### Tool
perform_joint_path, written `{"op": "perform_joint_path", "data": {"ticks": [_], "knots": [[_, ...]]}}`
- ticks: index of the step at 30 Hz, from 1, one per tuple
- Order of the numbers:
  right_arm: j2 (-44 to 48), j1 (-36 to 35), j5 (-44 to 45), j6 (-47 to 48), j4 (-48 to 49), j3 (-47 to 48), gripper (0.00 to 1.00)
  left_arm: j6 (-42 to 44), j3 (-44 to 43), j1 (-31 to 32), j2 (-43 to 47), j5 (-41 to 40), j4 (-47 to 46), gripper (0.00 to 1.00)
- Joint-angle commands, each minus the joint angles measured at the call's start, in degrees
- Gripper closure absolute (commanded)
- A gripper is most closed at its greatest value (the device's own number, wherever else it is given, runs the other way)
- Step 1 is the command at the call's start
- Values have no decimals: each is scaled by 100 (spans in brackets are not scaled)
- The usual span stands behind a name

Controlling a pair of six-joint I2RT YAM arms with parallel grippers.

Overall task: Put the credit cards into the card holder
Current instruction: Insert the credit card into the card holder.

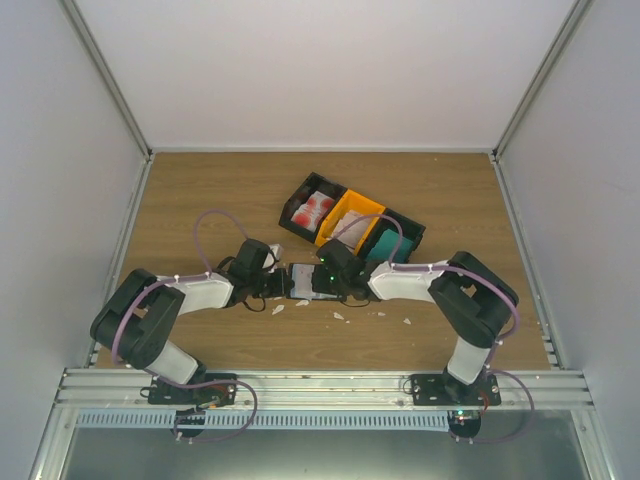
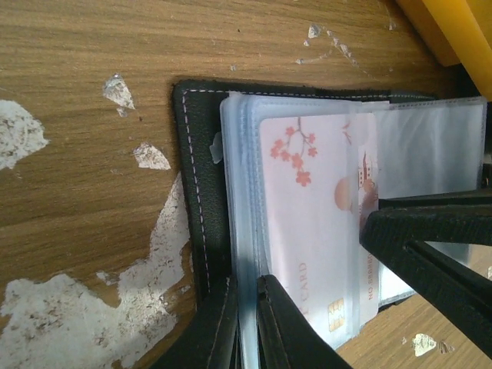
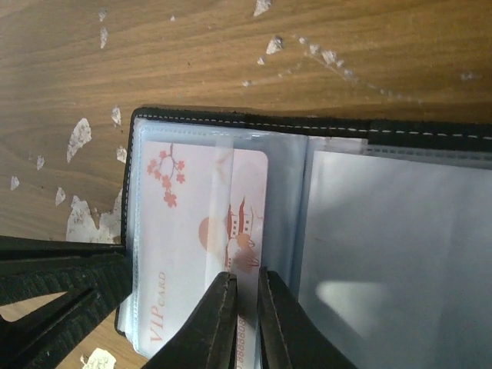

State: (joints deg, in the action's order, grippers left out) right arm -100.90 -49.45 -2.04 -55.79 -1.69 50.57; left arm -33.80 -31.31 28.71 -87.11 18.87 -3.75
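Note:
The black card holder (image 1: 303,283) lies open on the wood between both grippers, its clear sleeves showing in the left wrist view (image 2: 201,192) and the right wrist view (image 3: 400,246). A pale pinkish-white credit card (image 3: 188,231) with blossom print sits mostly inside a left-hand sleeve; it also shows in the left wrist view (image 2: 307,223). My right gripper (image 3: 244,311) is shut on the card's protruding edge. My left gripper (image 2: 247,327) is shut on the edge of the holder's clear sleeves by the left cover. More cards lie in the bins: red-and-white ones (image 1: 314,208) and teal ones (image 1: 390,244).
A row of three open bins stands behind the holder: black (image 1: 300,190), orange (image 1: 349,218), black (image 1: 410,232). Small white scraps (image 1: 340,316) dot the wood around the holder. White walls enclose the table on three sides.

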Motion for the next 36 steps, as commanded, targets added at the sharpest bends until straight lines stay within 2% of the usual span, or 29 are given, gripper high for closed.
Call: {"op": "perform_joint_path", "data": {"ticks": [1,6,9,13,16,24,28,36], "knots": [[-135,-65,-171,204,149,184,91,116,36,45,-228,159,-77,88],[-113,-65,-213,279,130,239,90,81,21,47,-195,139,-65,88],[79,-65,29,331,-67,173,84,51,22,48,-37,78,-7,87],[437,-65,384,626,-474,191,75,58,-41,48,331,88,125,79],[473,-65,401,840,-790,311,73,67,-95,47,575,177,163,74],[46,-73,-56,1059,-862,410,82,105,-156,49,561,371,88,71],[-89,-73,-98,1104,-872,424,89,92,-136,50,413,511,-38,69],[-331,-71,-27,1101,-1078,459,96,83,-156,47,110,630,-167,66]]}}
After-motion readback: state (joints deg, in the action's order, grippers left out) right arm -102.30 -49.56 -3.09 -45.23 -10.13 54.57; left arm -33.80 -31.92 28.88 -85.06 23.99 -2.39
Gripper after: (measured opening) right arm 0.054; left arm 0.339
